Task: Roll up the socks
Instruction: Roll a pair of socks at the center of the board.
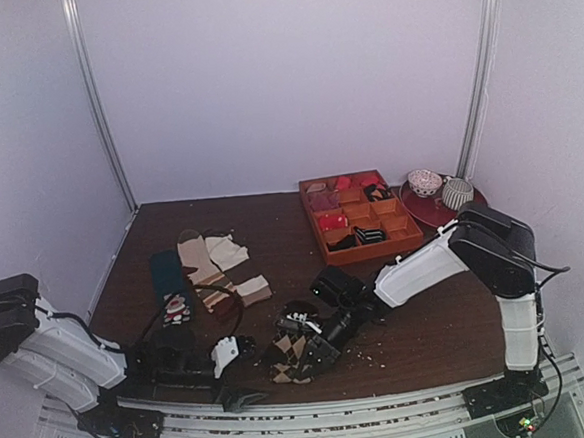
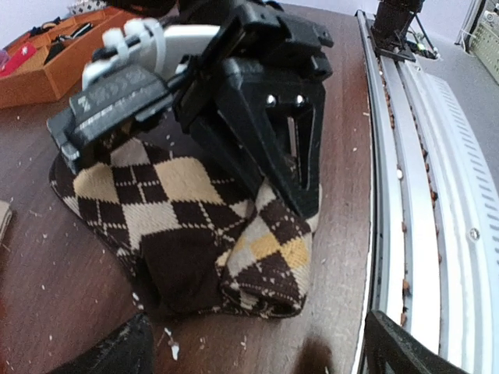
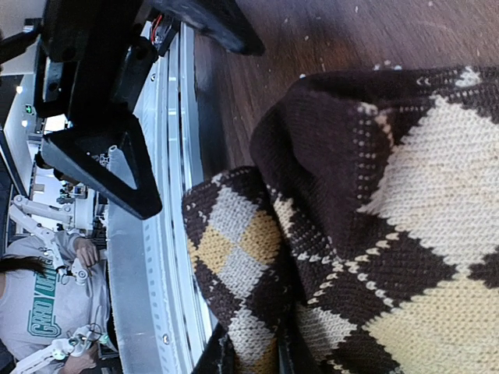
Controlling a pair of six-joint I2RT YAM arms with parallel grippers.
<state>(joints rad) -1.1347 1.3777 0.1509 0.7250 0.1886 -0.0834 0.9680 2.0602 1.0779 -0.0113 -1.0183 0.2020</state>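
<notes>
Left wrist view: socks [image 2: 179,210] bunched, part-rolled by the table [image 2: 47,257] near edge, right gripper [image 2: 292,195] pinching the fold, left gripper [image 2: 257,347] wide open beside; next I'd regrip and roll on

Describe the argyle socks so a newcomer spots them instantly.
On the dark wooden table, look at the middle of the near edge. That bundle is the argyle socks: brown, cream and black diamonds, unlike the striped socks and teal sock farther back.
</notes>
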